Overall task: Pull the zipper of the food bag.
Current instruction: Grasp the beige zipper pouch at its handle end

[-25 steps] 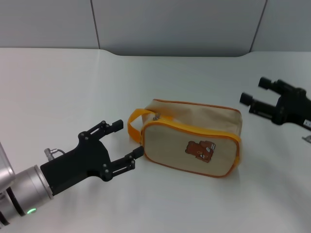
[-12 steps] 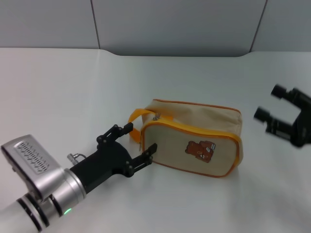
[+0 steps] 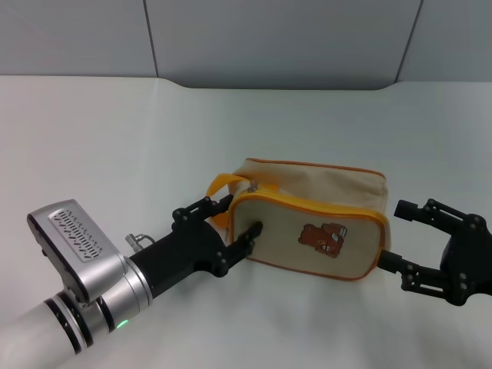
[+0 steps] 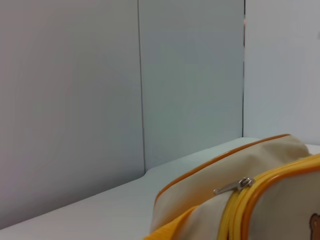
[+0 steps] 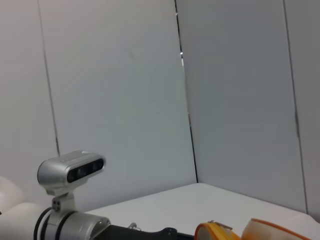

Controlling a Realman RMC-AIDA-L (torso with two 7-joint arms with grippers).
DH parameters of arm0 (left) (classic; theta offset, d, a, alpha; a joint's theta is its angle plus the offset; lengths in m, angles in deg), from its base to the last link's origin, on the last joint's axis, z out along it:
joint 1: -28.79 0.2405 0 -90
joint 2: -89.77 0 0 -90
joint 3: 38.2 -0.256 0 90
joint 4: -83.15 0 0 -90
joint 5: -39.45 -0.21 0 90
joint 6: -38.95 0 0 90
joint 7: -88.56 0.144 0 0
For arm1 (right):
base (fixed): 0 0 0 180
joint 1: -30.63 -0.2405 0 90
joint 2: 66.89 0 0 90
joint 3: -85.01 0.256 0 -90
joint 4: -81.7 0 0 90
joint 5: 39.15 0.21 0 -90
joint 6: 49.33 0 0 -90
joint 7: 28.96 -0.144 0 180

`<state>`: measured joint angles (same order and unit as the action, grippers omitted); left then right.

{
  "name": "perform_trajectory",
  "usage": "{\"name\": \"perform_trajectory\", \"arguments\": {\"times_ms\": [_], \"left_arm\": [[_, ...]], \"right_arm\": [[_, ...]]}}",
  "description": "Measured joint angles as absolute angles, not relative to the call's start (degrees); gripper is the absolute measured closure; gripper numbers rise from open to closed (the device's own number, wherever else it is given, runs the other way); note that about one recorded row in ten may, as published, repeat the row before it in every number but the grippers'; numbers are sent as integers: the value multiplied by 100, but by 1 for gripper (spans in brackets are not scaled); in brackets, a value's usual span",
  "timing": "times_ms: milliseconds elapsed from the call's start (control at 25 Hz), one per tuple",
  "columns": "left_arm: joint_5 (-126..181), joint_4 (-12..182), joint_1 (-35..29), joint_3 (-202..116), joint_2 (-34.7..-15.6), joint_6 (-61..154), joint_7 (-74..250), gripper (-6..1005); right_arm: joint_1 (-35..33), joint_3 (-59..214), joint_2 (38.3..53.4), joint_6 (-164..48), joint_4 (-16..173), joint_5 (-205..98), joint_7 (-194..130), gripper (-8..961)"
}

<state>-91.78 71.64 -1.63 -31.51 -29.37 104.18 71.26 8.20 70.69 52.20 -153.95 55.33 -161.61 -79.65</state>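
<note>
The beige food bag (image 3: 315,223) with orange piping and a brown bear print lies on the white table. Its yellow-orange zipper (image 3: 307,207) runs along the top edge, with the silver pull tab (image 3: 250,184) at the left end by the orange handle (image 3: 219,187). My left gripper (image 3: 231,219) is open, its fingers straddling the bag's left end. My right gripper (image 3: 396,234) is open, just off the bag's right end. The left wrist view shows the pull tab (image 4: 233,186) and zipper (image 4: 240,205) up close. The right wrist view shows the bag's top (image 5: 265,231) and my left arm (image 5: 75,220).
The white table (image 3: 115,138) ends at a grey panelled wall (image 3: 269,38) behind. Nothing else stands on it.
My left gripper has moved right until its fingers straddle the bag's left end. My right gripper has come in from the far right to the bag's right end.
</note>
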Motion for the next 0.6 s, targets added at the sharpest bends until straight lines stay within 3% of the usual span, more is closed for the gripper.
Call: {"name": "perform_trajectory", "arguments": {"times_ms": [80,320,600], "left_arm": [[-9179,7152,-156,-3122,-2938,10402,7210,310],[-9174,7129,-127,-3119,-2948,10478,7379,554],[-9176,7060,-110,-3117,-2950,10620,7638,704]], "right_arm": [[820,7069,5220,-15389,5533,-16161,-7968,133],[837,7069,5220,-15351,5533,-16152,-7983,133],[857,7119,5220,-15341,5533,-16140,-7987,133]]}}
